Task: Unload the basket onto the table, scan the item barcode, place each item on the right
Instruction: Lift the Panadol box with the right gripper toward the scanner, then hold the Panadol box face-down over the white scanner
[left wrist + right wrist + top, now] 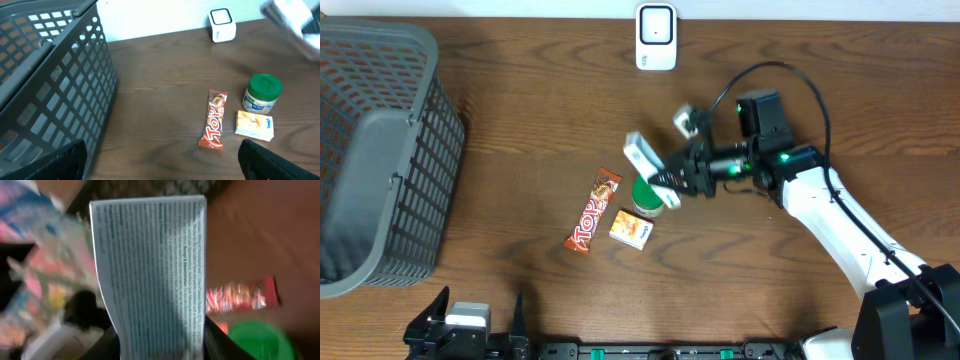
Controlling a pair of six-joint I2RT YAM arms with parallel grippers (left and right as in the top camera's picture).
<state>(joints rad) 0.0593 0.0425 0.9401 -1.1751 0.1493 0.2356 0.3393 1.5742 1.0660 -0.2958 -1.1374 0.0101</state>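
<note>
My right gripper (660,175) is shut on a white box with teal print (642,152), holding it above the table's middle. In the right wrist view the box (150,270) stands between the dark fingers (215,340) and fills the centre, with fine print facing the camera. The white scanner (656,37) stands at the back edge, apart from the box. It also shows in the left wrist view as the scanner (222,24), with the held box (292,20) blurred at top right. My left gripper (162,165) is open and empty near the front edge.
A Top chocolate bar (594,211), a green-lidded jar (648,197) and a small yellow box (632,230) lie under and beside the right gripper. A grey mesh basket (370,150) fills the left side.
</note>
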